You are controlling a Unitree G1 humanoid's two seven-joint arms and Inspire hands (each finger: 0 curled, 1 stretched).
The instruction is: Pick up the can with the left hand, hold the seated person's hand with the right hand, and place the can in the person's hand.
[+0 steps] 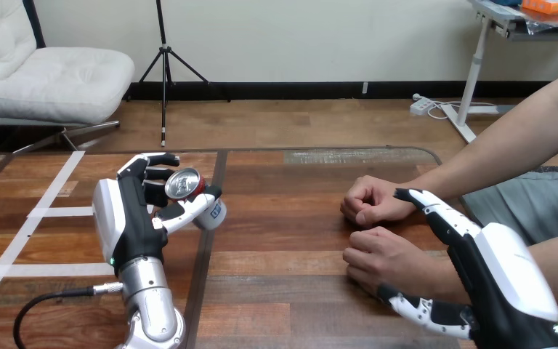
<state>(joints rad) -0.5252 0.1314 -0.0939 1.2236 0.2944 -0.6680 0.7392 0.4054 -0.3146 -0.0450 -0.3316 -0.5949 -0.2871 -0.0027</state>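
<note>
The can (189, 190) is sitting in your left hand (132, 218), raised over the left part of the table (298, 276) and tipping so that its silver top is facing back toward you. The fingers are curling round its far side and the thumb is pressing on its near side. White tape strips (51, 211) are lying on the wood just left of that hand.

Well apart, at the right, the person is resting two closed hands on the table, the farther hand (369, 200) just beyond the nearer hand (378, 258). Your right hand (501, 269) is hovering open by the person's wrist (434, 276) behind the nearer hand. Its fingers are reaching over the far side and passing between the two forearms, and its thumb is held apart on the near side.
</note>
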